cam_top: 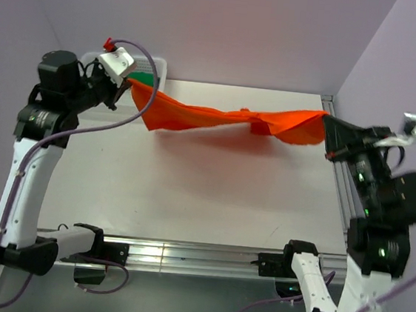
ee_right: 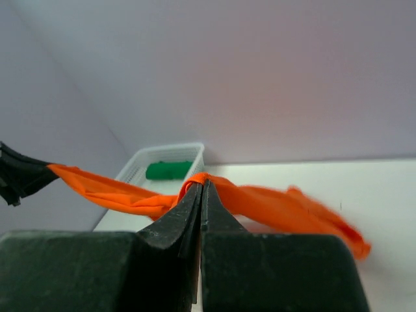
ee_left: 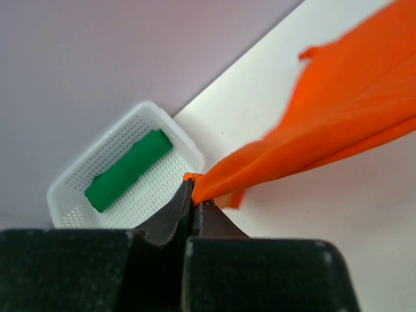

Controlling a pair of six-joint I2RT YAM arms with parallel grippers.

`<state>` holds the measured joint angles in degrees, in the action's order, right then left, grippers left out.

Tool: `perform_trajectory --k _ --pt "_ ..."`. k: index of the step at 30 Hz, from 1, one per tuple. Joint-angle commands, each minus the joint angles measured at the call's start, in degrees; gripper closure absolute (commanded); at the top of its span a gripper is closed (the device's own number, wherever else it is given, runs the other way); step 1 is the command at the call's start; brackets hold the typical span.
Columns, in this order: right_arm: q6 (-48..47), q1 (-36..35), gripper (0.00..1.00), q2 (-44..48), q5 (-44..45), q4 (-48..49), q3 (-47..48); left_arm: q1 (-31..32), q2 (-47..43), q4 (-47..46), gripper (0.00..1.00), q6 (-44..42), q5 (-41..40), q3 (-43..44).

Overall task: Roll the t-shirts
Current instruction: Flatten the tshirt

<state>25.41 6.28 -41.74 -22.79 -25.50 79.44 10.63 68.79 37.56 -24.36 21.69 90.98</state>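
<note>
An orange-red t-shirt (cam_top: pixel 227 119) hangs stretched in the air across the back of the table, sagging a little in the middle. My left gripper (cam_top: pixel 128 83) is shut on its left end, the cloth (ee_left: pixel 312 136) pinched at the fingertips (ee_left: pixel 195 192). On the right, my right gripper (cam_top: pixel 329 124) is shut on the other end (ee_right: pixel 273 205), the fabric folded over the tips (ee_right: pixel 201 182). A green t-shirt (ee_left: pixel 127 170), rolled up, lies in the white mesh basket (ee_left: pixel 75 211) at the back left corner; it also shows as a green roll (ee_right: pixel 169 170) in the right wrist view.
The white basket (cam_top: pixel 160 69) stands against the back wall at the table's left corner, partly behind the left wrist. The table's metal rail (cam_top: pixel 339 185) runs along the right edge, close to the right arm. Purple walls enclose the back and sides.
</note>
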Motion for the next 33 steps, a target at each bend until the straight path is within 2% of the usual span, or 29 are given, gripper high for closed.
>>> perform_trajectory --k 1,9,17,22,27,29,30,32,33 --pt "-2.1 0.1 1.00 4.2 -1.5 -6.6 8.5 0.1 -4.6 3.7 1.00 1.2 3.5 8.2" --pt "-2.6 0.1 1.00 3.0 -0.2 -13.9 20.7 0.1 -4.8 10.2 1.00 3.4 5.8 19.8" --pt "-3.4 0.1 1.00 -5.5 4.2 -14.4 26.0 0.1 -0.2 7.3 1.00 6.1 9.6 18.3" --pt "-2.0 0.1 1.00 -12.6 3.5 -10.5 23.5 0.1 4.9 3.6 1.00 6.5 9.8 15.5" --pt "0.6 0.1 1.00 -22.3 2.7 -3.0 23.7 0.0 17.2 -1.1 1.00 4.4 7.7 18.3" --pt "0.8 0.1 1.00 -28.7 2.6 -2.0 29.6 -0.2 25.5 -0.6 1.00 5.0 7.8 25.4" --pt "1.0 0.2 1.00 -31.1 2.6 -1.7 32.4 -0.2 28.6 1.2 1.00 5.3 8.7 33.1" --pt "1.7 0.1 1.00 -39.3 1.7 -2.4 44.3 -0.2 37.5 2.8 1.00 6.4 8.7 42.3" --pt "1.9 0.2 1.00 -42.3 0.9 -3.5 49.0 -0.1 40.2 3.7 1.00 7.0 8.4 51.1"
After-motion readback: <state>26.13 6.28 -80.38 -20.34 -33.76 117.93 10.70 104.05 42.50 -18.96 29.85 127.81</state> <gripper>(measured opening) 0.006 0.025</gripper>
